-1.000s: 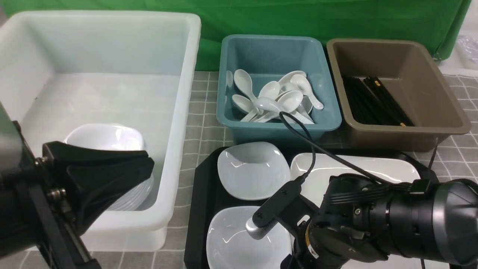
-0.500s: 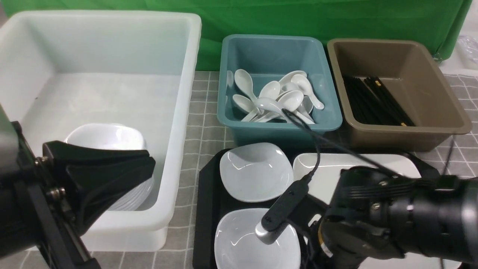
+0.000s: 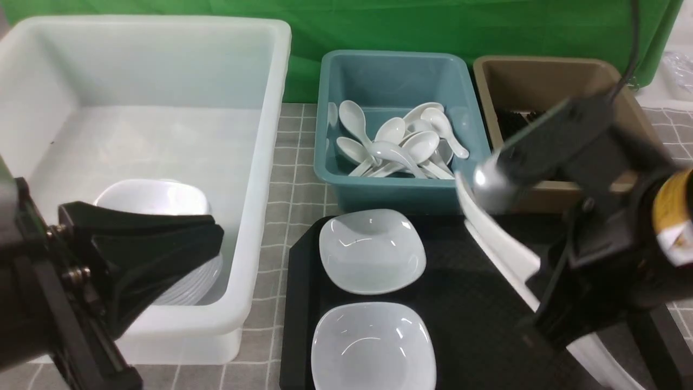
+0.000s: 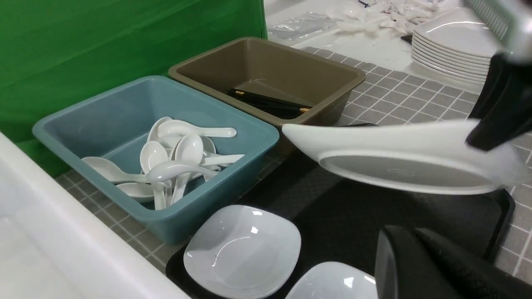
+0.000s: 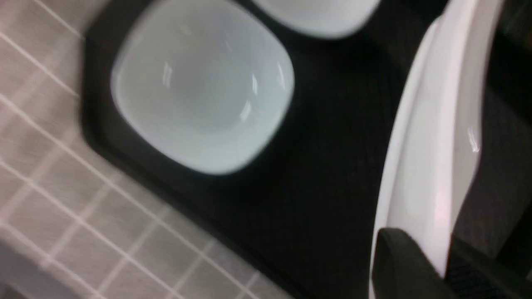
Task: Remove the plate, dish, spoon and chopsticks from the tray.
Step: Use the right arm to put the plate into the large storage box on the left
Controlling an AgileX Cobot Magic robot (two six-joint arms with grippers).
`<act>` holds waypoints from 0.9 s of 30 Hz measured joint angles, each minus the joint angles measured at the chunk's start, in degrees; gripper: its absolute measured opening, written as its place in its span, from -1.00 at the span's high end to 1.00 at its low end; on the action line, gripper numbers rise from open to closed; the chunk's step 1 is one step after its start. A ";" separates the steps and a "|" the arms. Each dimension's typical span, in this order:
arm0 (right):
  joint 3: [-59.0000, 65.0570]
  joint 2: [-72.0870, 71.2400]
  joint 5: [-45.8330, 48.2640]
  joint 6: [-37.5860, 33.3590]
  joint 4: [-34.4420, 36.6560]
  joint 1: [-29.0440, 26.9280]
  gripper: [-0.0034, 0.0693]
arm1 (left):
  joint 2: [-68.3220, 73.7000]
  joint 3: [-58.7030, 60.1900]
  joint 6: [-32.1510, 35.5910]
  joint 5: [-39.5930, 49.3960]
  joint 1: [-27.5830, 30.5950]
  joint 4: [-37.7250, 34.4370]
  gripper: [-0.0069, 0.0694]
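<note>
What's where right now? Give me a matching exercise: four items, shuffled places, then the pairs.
Items
1. plate
2. spoons
3. chopsticks
4. small dishes

Places
A. in the brown bin
B. resting on the tray
C. in the teal bin
D. tilted in the air, held by the right pincer

Pairs: 1-D, 2-C, 3-A, 4-B
</note>
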 joint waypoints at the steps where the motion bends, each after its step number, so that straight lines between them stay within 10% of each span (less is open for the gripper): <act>1: -1.55 0.00 0.32 -0.58 0.16 0.51 0.72 | -0.40 -0.77 -2.31 0.42 0.00 2.57 0.78; 9: -18.39 4.21 0.29 -10.95 0.24 5.16 0.72 | -8.19 -6.85 -32.91 8.94 0.00 33.01 0.78; 27: -53.81 29.62 -3.58 -29.28 2.95 5.21 0.72 | -15.13 -6.85 -41.99 25.10 0.00 42.92 0.78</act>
